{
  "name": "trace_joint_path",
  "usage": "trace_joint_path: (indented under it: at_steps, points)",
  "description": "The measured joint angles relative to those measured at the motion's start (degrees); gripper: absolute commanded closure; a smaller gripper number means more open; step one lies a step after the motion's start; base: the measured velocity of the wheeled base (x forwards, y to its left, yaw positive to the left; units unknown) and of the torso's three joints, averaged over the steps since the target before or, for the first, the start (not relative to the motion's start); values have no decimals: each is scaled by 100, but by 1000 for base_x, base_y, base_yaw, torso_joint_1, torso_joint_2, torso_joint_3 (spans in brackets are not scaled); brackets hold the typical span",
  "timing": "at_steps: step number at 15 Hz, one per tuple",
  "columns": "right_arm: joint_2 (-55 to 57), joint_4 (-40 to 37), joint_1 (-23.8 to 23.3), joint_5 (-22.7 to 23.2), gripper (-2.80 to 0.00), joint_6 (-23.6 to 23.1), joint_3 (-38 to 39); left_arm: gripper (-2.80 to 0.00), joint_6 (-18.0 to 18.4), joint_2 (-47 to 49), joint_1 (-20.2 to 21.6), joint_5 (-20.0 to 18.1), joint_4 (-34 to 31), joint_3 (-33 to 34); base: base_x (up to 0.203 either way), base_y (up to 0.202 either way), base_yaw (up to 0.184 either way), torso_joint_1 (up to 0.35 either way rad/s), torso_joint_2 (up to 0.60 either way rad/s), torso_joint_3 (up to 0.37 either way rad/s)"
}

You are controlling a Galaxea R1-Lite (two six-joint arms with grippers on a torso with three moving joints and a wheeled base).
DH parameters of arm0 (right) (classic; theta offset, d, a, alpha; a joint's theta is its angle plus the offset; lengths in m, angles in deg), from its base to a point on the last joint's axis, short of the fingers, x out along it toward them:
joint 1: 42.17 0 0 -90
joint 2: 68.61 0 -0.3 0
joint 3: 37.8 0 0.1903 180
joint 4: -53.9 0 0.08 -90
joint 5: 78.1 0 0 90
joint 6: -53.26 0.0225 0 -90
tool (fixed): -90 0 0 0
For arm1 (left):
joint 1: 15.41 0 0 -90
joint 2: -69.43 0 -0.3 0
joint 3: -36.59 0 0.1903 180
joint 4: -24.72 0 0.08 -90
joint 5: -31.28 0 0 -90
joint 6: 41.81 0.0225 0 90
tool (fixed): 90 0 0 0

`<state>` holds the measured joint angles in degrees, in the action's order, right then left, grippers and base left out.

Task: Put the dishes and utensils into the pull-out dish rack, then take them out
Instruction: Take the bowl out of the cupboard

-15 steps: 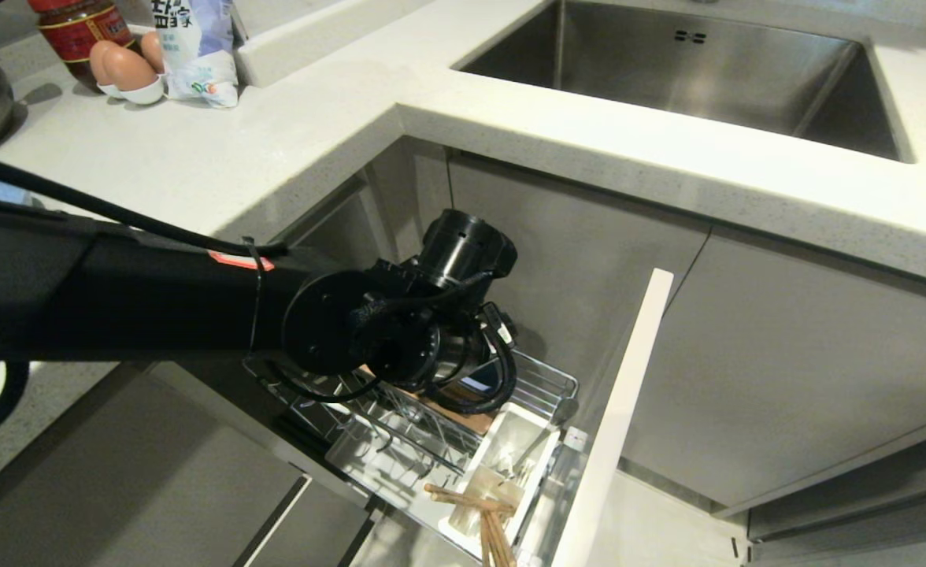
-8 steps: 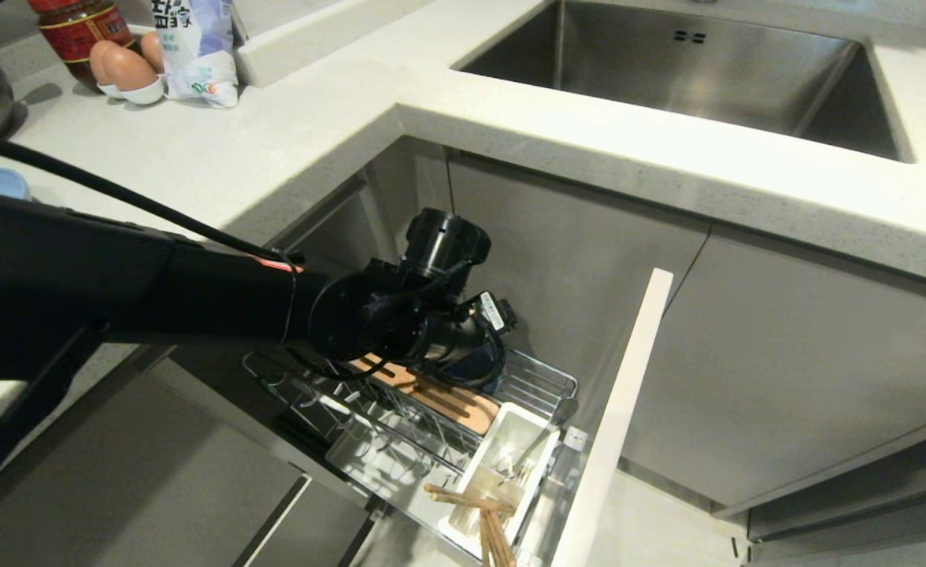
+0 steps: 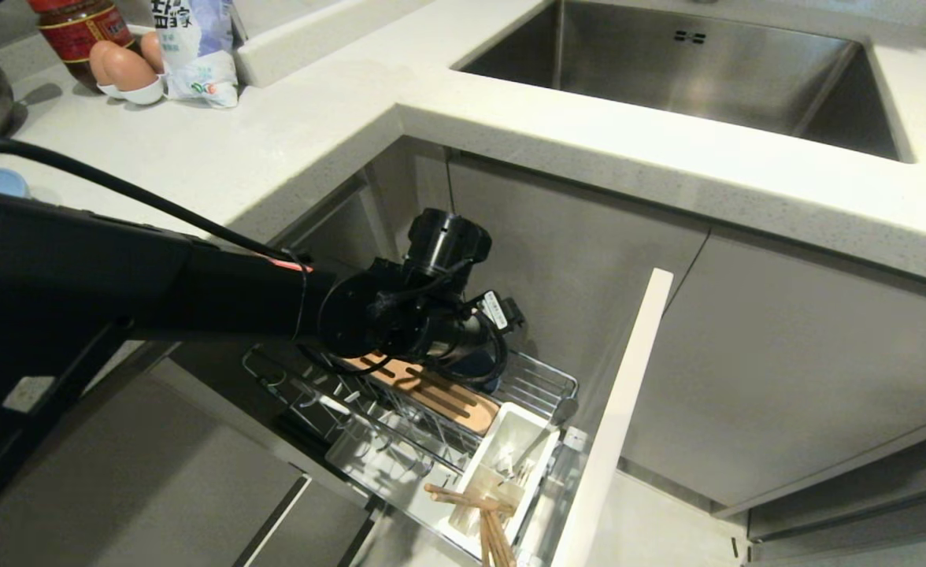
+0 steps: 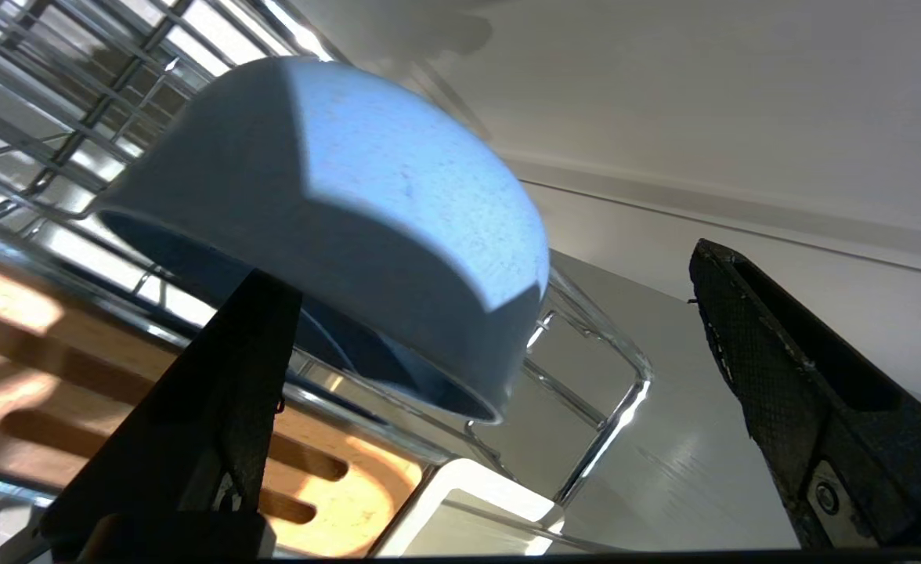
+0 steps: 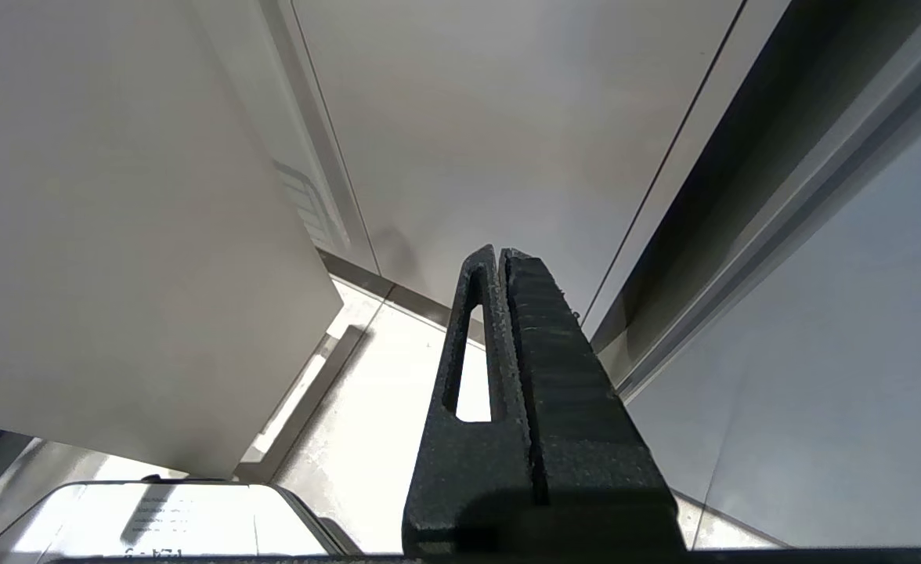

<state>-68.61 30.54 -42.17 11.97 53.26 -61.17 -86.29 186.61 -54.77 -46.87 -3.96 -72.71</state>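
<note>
Light-blue bowl (image 4: 335, 227) is sitting upside down, tilted, on the pull-out dish rack (image 3: 542, 378) wires. Left gripper (image 4: 492, 376) is straddling its rim, fingers spread wide, gripping nothing. Risk: a finger clipping the rim, toppling it. Right gripper (image 5: 500, 270) is sitting pressed together, idle.

Wire dish rack (image 3: 542, 383) carries blue bowl (image 4: 335, 227), wooden strip (image 3: 431, 391), white caddy (image 3: 502, 465).

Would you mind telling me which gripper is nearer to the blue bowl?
Left. The left gripper is open with its fingers either side of the bowl in the rack. The right gripper is shut, beside cabinet panels, bowl not in its view.
</note>
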Motion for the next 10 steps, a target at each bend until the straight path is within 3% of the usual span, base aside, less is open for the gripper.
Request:
trace_joint_path:
  at_steps: [10]
  points:
    - [0,3,3,-2,0,0,0,0,5,58,-40,-50,7,-45,0,0,0,0,0,0]
